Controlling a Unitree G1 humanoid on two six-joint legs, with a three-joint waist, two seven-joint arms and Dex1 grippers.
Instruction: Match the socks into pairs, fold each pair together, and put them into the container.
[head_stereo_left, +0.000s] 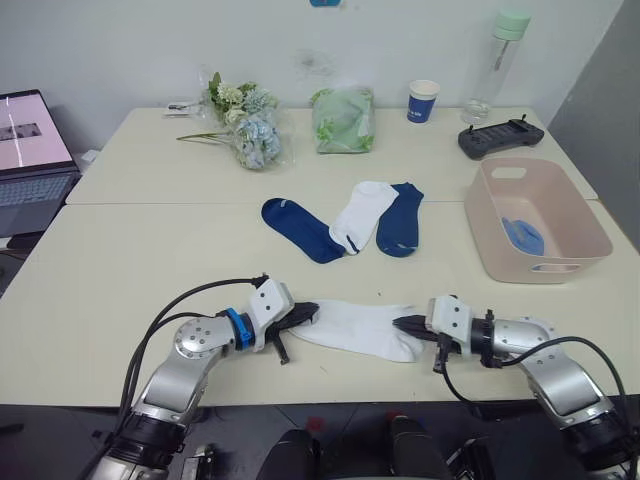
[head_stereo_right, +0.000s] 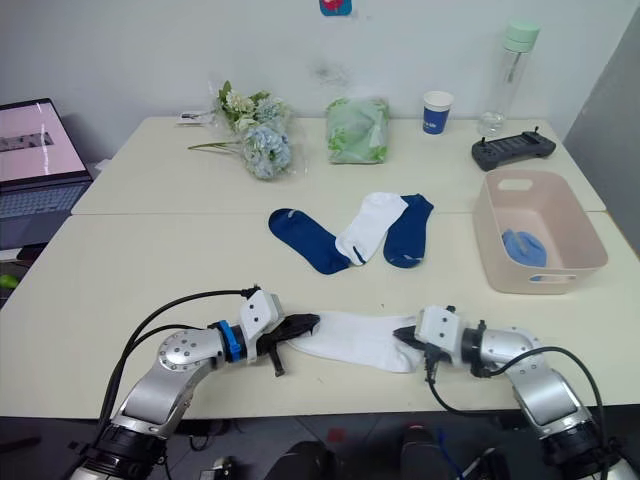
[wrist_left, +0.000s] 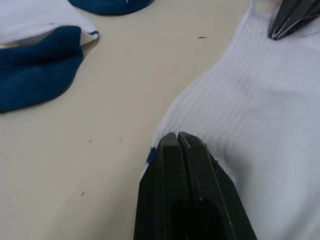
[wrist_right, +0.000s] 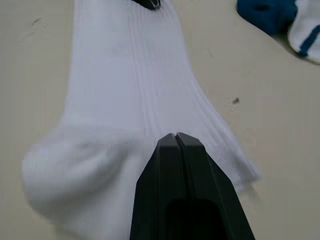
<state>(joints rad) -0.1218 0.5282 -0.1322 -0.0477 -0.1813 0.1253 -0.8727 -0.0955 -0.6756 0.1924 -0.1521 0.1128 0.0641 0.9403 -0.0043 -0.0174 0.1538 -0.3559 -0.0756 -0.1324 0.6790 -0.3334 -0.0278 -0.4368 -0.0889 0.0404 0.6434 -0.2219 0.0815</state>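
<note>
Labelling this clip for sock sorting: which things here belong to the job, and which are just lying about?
Job:
near white sock, pinched by left gripper and right gripper
two navy socks
far white sock
pink tub holding light blue socks

Lying about:
flowers
green bundle
paper cup
bottle
controller
laptop

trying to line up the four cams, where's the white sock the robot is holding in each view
Left eye view: white sock near the front table edge, between both end effectors.
Right eye view: same spot.
Left wrist view: it lies across the right half.
Right wrist view: runs up the middle.
Shared landmark: navy sock.
</note>
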